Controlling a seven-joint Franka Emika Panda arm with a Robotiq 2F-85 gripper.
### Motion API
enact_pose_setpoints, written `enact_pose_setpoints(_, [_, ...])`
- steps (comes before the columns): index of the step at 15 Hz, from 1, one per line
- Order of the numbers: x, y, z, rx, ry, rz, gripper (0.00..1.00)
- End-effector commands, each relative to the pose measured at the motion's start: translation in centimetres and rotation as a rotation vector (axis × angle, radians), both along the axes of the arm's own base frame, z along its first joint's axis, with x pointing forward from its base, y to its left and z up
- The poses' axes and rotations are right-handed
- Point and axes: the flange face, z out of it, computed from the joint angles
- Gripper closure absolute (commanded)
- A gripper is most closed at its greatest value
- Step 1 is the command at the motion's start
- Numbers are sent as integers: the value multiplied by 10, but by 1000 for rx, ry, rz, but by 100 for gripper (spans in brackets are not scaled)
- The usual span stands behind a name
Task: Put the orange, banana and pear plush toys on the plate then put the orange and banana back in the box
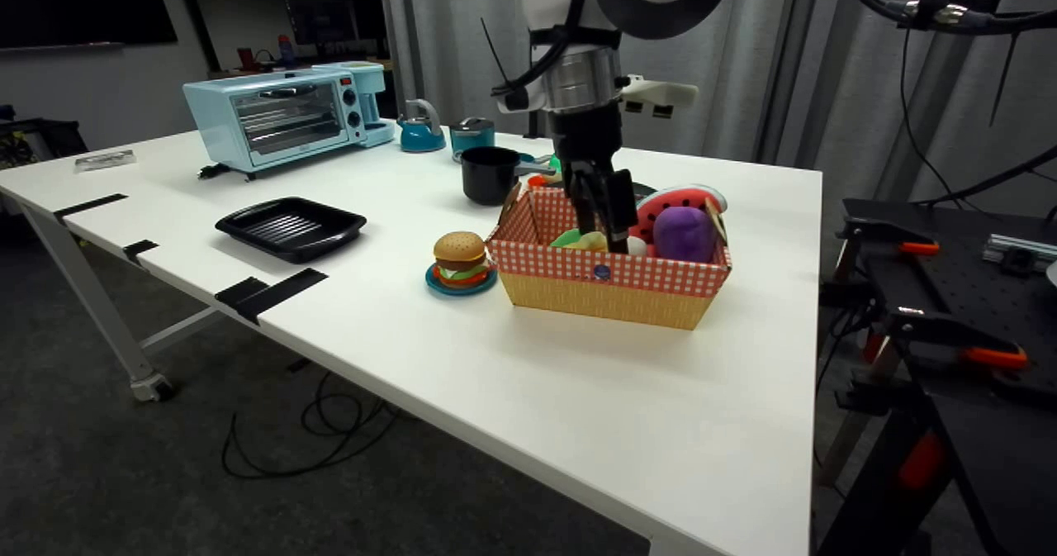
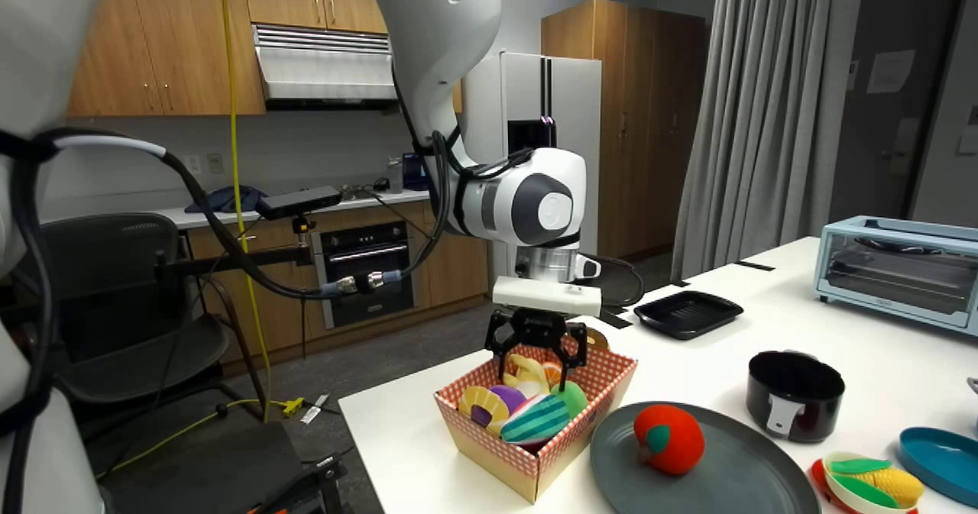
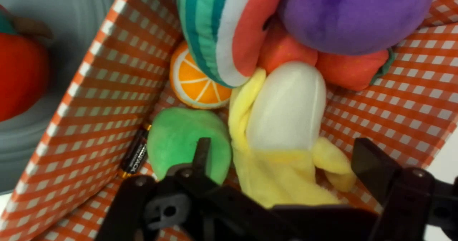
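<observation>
A black, two-fingered claw (image 3: 282, 151) reaches down into a red-and-white checked box (image 1: 607, 296), apparently cardboard, on a white surface (image 1: 702, 391). The claw is released, its fingers (image 3: 203, 153) parted either side of a half-peeled yellow-and-white plush banana (image 3: 284, 133) lying inside. With it: a round plush orange slice (image 3: 196, 85), partly covered by a striped plush watermelon wedge (image 3: 223, 29), and a rounded green plush fruit (image 3: 188, 137), perhaps the pear. A round dark grey plate (image 2: 741, 457) sits just beside the box, bearing a red plush fruit (image 2: 668, 439).

The step in hand is probably gripping the banana. In the wrist view one finger overlaps the green fruit; contact is unclear. Better to guide it into the narrow gap between the two toys, close on the banana's thick middle rather than its loose peel flap (image 3: 332, 162), then lift straight up past the walls.
</observation>
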Motion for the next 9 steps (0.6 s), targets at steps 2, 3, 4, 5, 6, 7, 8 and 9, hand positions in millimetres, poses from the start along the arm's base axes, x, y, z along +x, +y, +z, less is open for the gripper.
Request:
enact_pose_setpoints(2, [5,-7,-15,17,28,-27,7])
enact_pose_setpoints(3, [5,-8,-18,15,32,-32,19])
enact_pose_setpoints(4, [5,-9,-19,16,35,-38,35])
enact_pose_setpoints(5, [5,-10,-19,9,35,-45,42])
enact_pose_setpoints(6, [5,-11,-18,9,35,-50,50])
enact_pose_setpoints(7, [5,-12,-15,3,32,-58,58])
enact_pose_setpoints(8, [4,-13,-12,-3,28,-65,65])
enact_pose_setpoints(9, [4,-14,-7,-6,22,-73,73])
